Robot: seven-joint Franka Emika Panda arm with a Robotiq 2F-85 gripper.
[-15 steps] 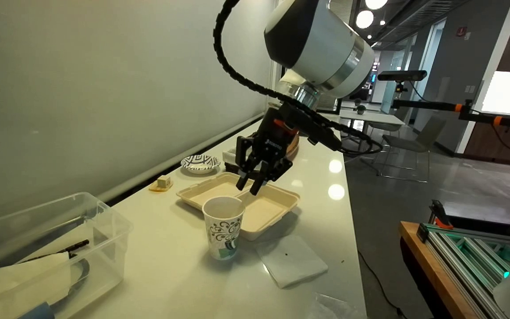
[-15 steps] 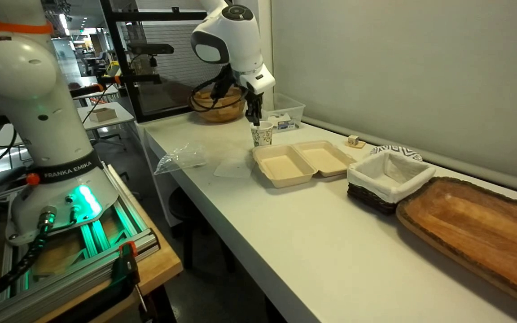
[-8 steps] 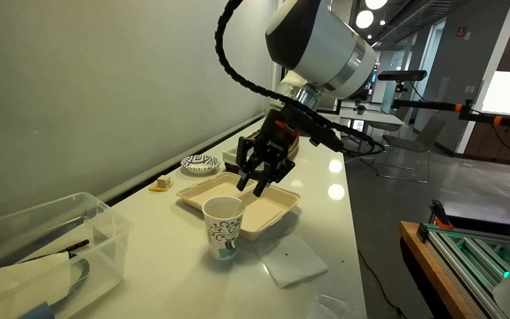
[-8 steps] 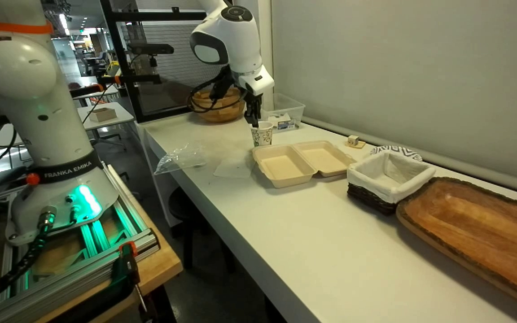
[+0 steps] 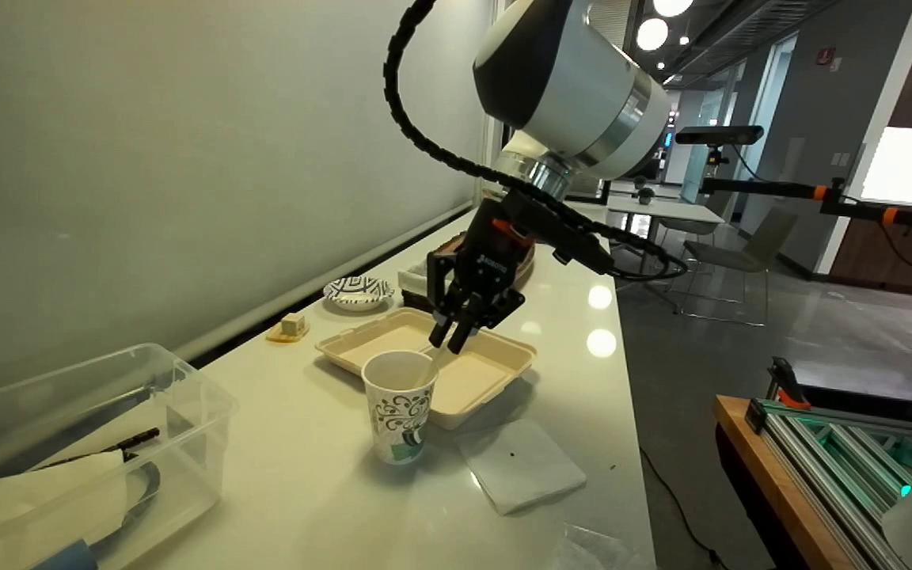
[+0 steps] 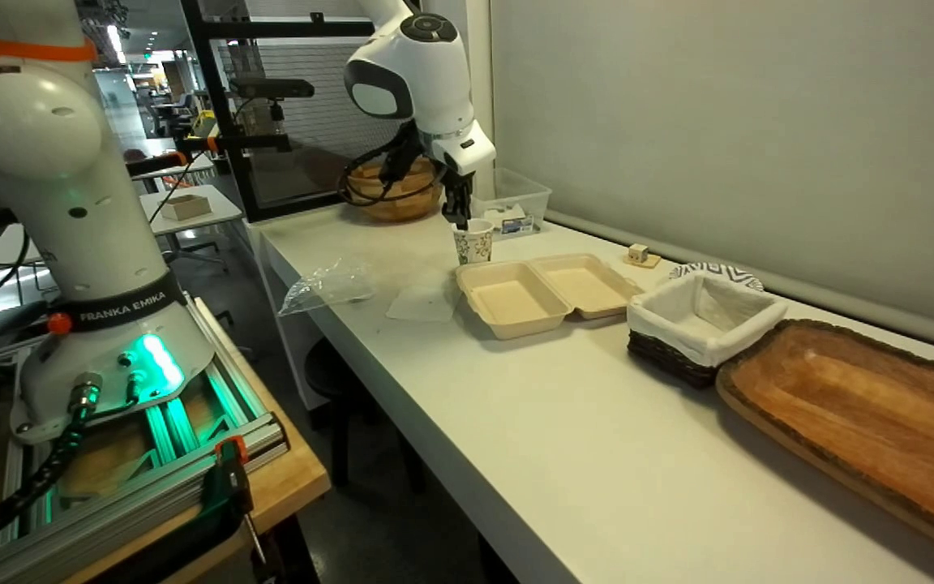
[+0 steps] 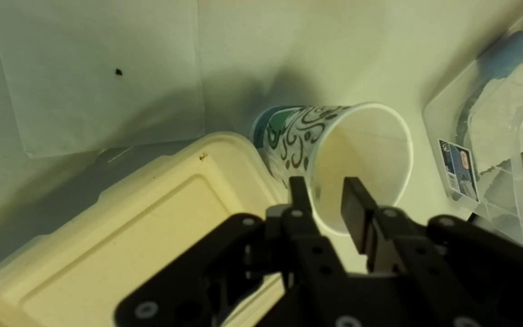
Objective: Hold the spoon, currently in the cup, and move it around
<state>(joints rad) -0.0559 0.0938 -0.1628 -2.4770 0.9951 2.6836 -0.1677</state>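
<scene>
A pale grey wall (image 5: 187, 158) runs along a long white counter (image 6: 532, 430); beyond, on a shiny grey floor (image 5: 685, 372), stand tables (image 5: 666, 208) and chairs (image 5: 769, 240), with round lamps (image 5: 652, 35) overhead. On the counter sit a wooden tray (image 6: 864, 405), a clear bin (image 5: 203, 459), a cream box (image 6: 516, 300) lying with both halves spread, a lined basket (image 6: 666, 359), a flat napkin (image 5: 523, 467) and the cup (image 5: 400, 412), upright just beside the box. The arm (image 6: 430, 81) reaches down from above, and its gripper (image 7: 325, 181) tilts downward, fingertips (image 7: 298, 190) over the edge of the cup's mouth (the wrist view shows them covering part of the rim). The spoon (image 5: 427, 372), seen in an exterior view as a pale strip, leans inside the cup, its upper end rising toward those fingertips. Against half a second ago, the arm has barely shifted and the cup keeps its place, but the fingers have drawn closer together. A narrow gap remains between them in the wrist view, and whether either one touches the spoon I cannot tell.
</scene>
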